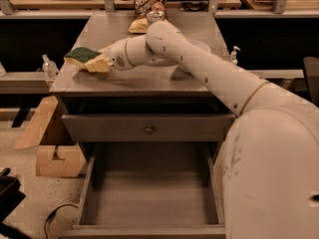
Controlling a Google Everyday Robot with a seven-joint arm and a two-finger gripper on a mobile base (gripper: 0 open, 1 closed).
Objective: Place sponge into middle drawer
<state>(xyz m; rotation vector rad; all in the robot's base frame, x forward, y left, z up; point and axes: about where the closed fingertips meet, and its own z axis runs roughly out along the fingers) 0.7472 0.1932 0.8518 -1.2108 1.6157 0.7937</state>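
Sponge is held just above the left edge of the countertop, in the upper left of the frame, green layer up and tilted. The gripper is pinched on its yellow end. Lower centre, the middle drawer stands pulled open below the knobbed drawer.

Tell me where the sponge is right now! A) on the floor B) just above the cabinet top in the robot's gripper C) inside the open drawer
B: the sponge is held just above the cabinet top near its left edge, in the gripper, while the middle drawer below stands open without it.
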